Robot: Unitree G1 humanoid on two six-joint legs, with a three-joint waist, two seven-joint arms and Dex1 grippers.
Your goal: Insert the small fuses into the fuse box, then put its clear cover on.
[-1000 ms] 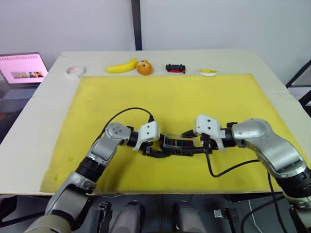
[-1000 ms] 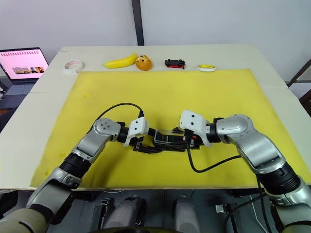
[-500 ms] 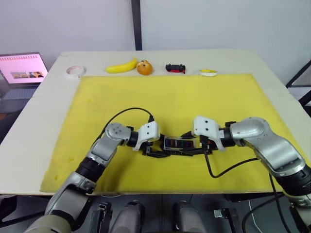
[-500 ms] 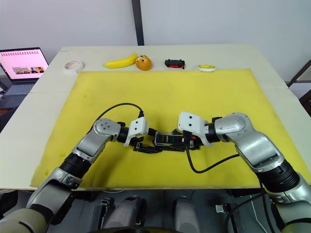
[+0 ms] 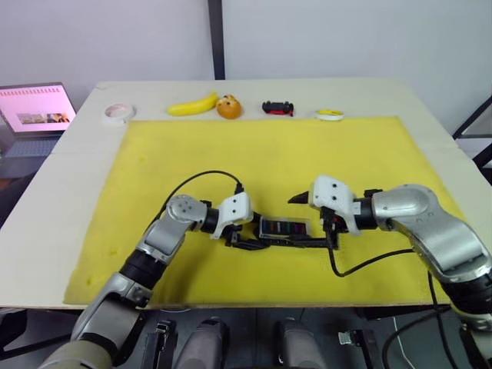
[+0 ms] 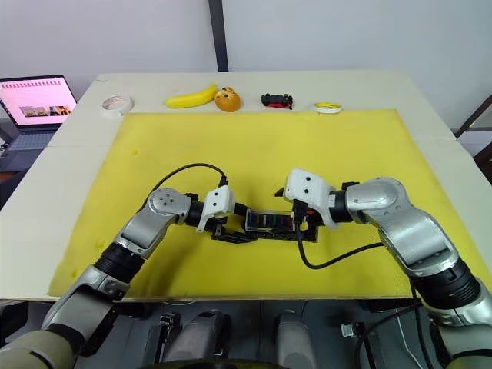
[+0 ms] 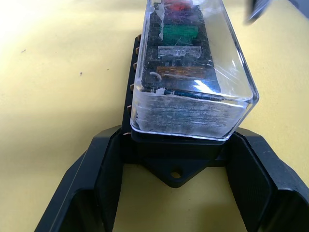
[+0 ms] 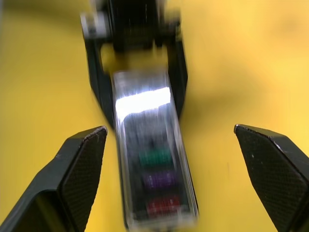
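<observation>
The black fuse box (image 5: 286,231) lies on the yellow mat (image 5: 269,161), near its front middle. The clear cover (image 7: 193,63) sits on top of the box. Through it I see small fuses (image 7: 179,33) in red, purple, green and olive-brown seated in the slots. My left gripper (image 5: 244,237) is shut on the box's left end, one black finger against each side of the base (image 7: 176,166). My right gripper (image 5: 311,223) is open at the box's right end. Its fingers (image 8: 82,164) are spread wide on either side of the cover and touch nothing.
Along the table's far edge lie a tape roll (image 5: 118,113), a banana (image 5: 192,104), an orange fruit (image 5: 227,107), a black-and-red toy car (image 5: 277,108) and a small yellow lid (image 5: 329,114). A laptop (image 5: 34,108) stands at the far left.
One second ago my right gripper held the clear cover tilted over the box. The cover now lies flat on the box, and the right gripper has let go, opened and drawn back slightly.
</observation>
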